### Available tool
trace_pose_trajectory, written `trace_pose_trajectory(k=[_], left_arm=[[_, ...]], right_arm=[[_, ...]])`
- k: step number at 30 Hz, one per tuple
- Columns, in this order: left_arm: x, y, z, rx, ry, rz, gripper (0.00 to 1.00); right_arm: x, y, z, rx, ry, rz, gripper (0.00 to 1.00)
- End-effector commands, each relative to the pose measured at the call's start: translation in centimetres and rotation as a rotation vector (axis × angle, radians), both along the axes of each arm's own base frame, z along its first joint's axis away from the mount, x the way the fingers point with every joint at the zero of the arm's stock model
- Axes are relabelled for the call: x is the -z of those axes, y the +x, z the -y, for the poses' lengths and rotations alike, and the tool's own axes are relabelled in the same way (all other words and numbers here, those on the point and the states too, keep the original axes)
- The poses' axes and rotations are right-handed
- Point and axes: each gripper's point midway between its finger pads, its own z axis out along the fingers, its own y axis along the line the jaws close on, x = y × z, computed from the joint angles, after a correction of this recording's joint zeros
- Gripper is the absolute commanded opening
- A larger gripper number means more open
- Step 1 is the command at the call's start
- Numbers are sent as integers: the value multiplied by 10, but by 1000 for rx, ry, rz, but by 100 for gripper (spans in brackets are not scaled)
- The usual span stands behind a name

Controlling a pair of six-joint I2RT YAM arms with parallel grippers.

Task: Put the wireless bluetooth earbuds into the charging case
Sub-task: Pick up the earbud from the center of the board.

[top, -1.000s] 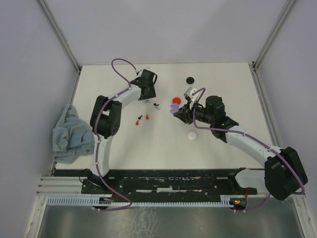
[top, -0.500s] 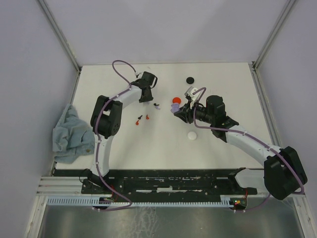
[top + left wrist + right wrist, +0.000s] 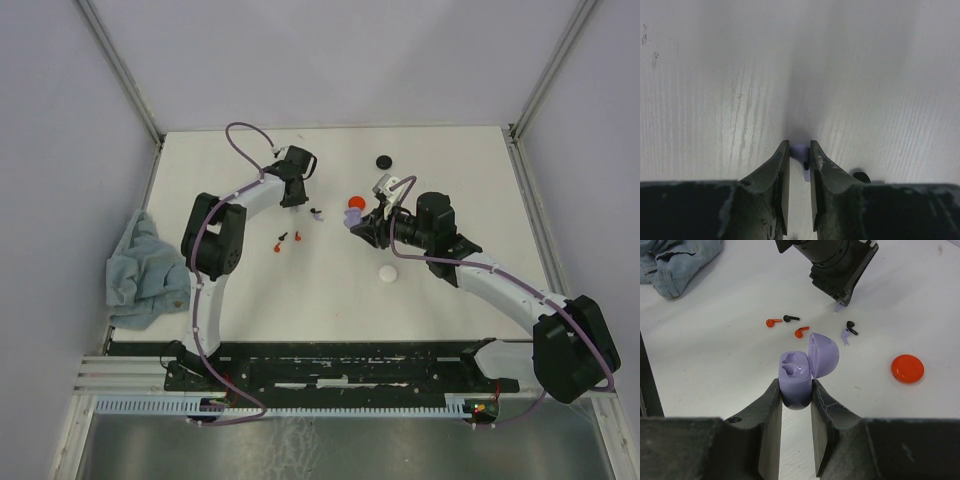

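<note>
Left gripper (image 3: 799,145) nearly pressed together, pinching 1 lavender earbud (image 3: 801,153), low centre of its wrist view. Right gripper (image 3: 794,384) clamps lavender case (image 3: 796,372), lid open; other lavender earbud (image 3: 845,336) lies up-right of it.

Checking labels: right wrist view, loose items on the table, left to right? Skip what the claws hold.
blue cloth, red earbud, black earbud, second red earbud, loose lavender earbud, second black earbud, red case
</note>
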Motion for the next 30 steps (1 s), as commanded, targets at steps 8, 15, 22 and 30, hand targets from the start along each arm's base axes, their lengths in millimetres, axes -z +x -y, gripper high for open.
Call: trace_pose_trajectory(k=[8,15,22,30], left_arm=[[-64,-21,14,119,-123,106,15],[-124,-42,13,187,-184,249,12],[-206,-76,14,247,-299,470,12],[-292,-130,35,346,-442,722,12]], right_arm=[[-36,-7,-10,-79,88,82,10],[-56,-9,-15,-118,127,156,10],[-75,-12,-20,-147,164,223,9],[-101,-17,-29,-179,220,304,9]])
